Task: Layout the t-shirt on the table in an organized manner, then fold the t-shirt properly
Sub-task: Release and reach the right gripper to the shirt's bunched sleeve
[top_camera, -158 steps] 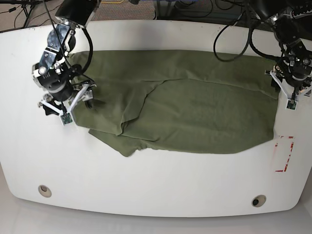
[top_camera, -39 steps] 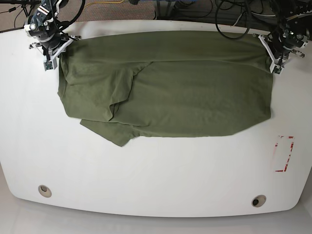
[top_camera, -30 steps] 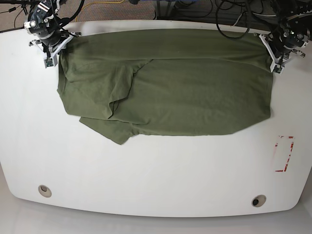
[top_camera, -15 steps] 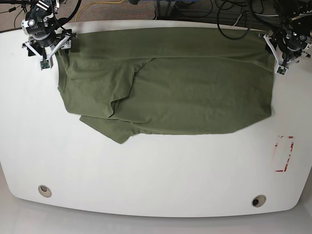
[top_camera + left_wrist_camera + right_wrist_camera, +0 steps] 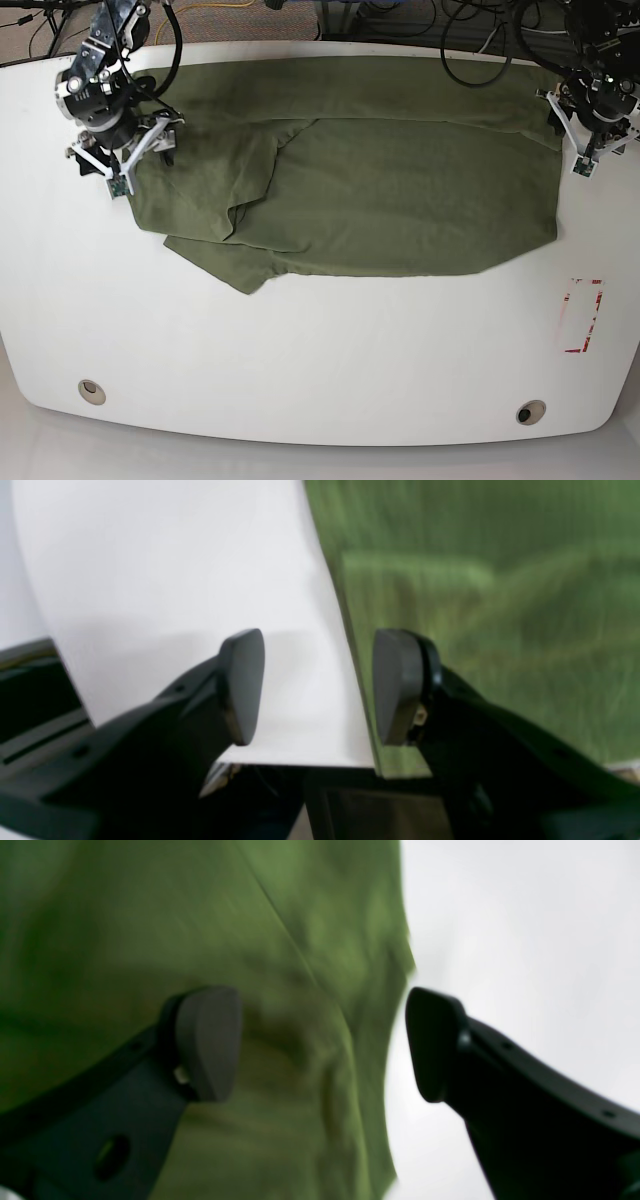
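The olive-green t-shirt (image 5: 400, 180) lies spread across the far half of the white table (image 5: 320, 350), with a folded-over flap at its left and a corner jutting toward the front. My right gripper (image 5: 120, 165) is open over the shirt's left edge. In the right wrist view it (image 5: 320, 1045) straddles the shirt (image 5: 150, 940) near its edge and holds nothing. My left gripper (image 5: 585, 150) is open at the shirt's right edge. In the left wrist view it (image 5: 320, 687) spans the shirt's edge (image 5: 475, 605) and bare table (image 5: 175, 570).
A red-and-white tape rectangle (image 5: 581, 315) lies at the right. Two grommet holes (image 5: 91, 388) (image 5: 530, 411) sit near the front edge. Cables hang beyond the table's far edge (image 5: 470, 50).
Both arms have moved toward the front from the shirt's far corners, the arm on the base view's left the most. The shirt has stayed stretched along the far edge.
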